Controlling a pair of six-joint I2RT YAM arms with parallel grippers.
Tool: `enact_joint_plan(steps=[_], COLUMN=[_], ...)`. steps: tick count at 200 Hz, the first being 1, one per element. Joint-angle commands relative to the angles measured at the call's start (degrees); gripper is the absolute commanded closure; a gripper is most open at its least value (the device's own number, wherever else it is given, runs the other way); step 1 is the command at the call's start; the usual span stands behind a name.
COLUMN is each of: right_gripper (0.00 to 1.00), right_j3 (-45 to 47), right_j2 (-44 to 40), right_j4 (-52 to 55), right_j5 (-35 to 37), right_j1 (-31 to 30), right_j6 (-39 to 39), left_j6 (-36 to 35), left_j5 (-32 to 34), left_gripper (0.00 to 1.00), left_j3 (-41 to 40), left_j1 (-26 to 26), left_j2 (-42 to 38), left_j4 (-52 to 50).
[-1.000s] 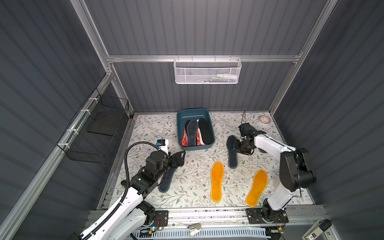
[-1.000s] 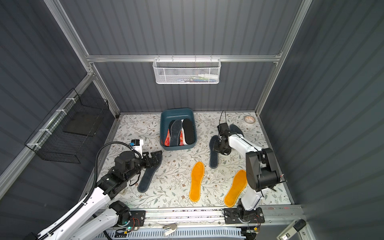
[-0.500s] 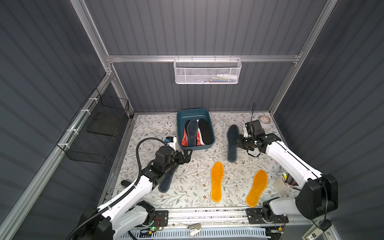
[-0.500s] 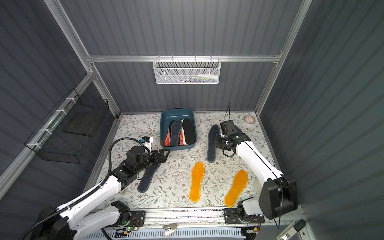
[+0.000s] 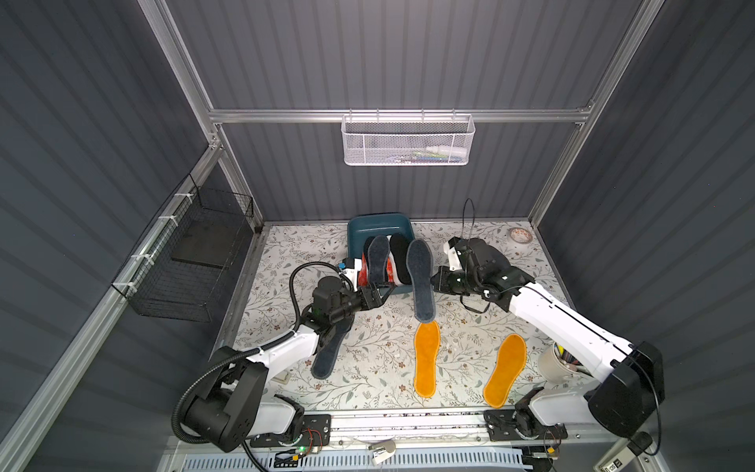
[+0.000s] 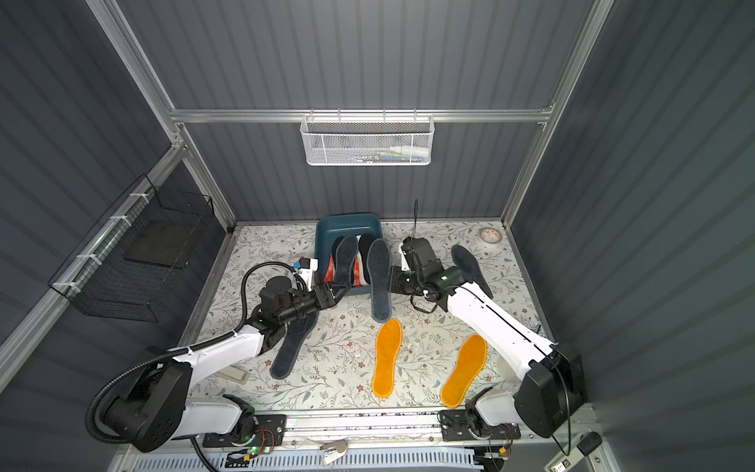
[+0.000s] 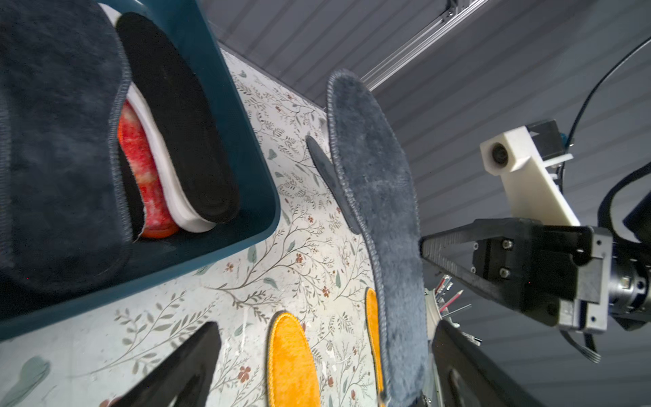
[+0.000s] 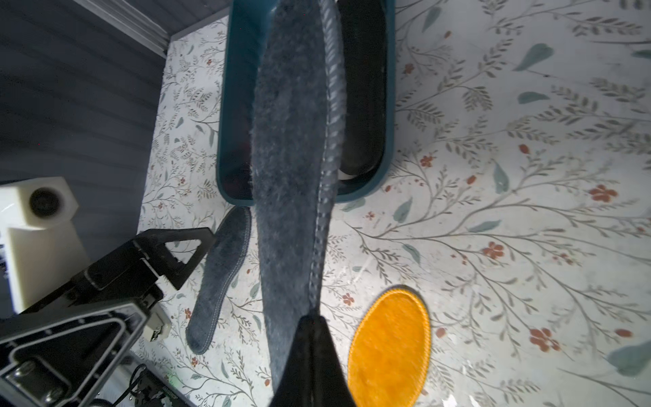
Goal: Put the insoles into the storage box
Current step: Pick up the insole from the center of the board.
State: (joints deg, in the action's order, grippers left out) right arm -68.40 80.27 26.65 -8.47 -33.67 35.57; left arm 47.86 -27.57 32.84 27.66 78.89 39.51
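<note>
Since a second ago, my right jaws have swung the grey-blue insole (image 5: 421, 280) across to the storage box (image 5: 376, 224), its wide end over the rim. They pinch shut on its side edge; left jaws gape empty. Seems light, floppy: best gripped mid-length.

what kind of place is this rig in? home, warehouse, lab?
Most likely a lab robot test cell: grey ribbed wall panels on a silver aluminium extrusion frame, with a white left arm and right arm mounted on a metal front rail.
</note>
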Motion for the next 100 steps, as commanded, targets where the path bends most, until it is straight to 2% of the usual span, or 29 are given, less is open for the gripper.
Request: enact_joint_plan(steps=[1, 67, 86, 100], right_gripper=[1.0, 1.0, 1.0, 1.0], right_j3=[-2.2, -1.3, 0.3, 1.2], right_j2=[1.8, 3.6, 3.5, 3.5], right_j4=[-4.0, -10.8, -13.3, -14.0], right_j5=[-2.1, -9.1, -10.2, -12.8], right_j1=[-2.3, -5.8, -5.9, -6.0], right_j6=[1.0, 3.0, 3.9, 4.1], left_j6=[5.1, 6.2, 7.0, 7.2], left_j5=[-4.8, -5.0, -5.1, -5.2], left_gripper=[0.05, 0.09, 0.19, 0.31], left_j3=[0.6, 1.9, 2.6, 3.0], left_j1=[-0.6, -1.5, -1.8, -2.1], left_j2=[1.7, 4.1, 4.9, 5.1], left_j4=[9.6, 11.7, 13.0, 13.3])
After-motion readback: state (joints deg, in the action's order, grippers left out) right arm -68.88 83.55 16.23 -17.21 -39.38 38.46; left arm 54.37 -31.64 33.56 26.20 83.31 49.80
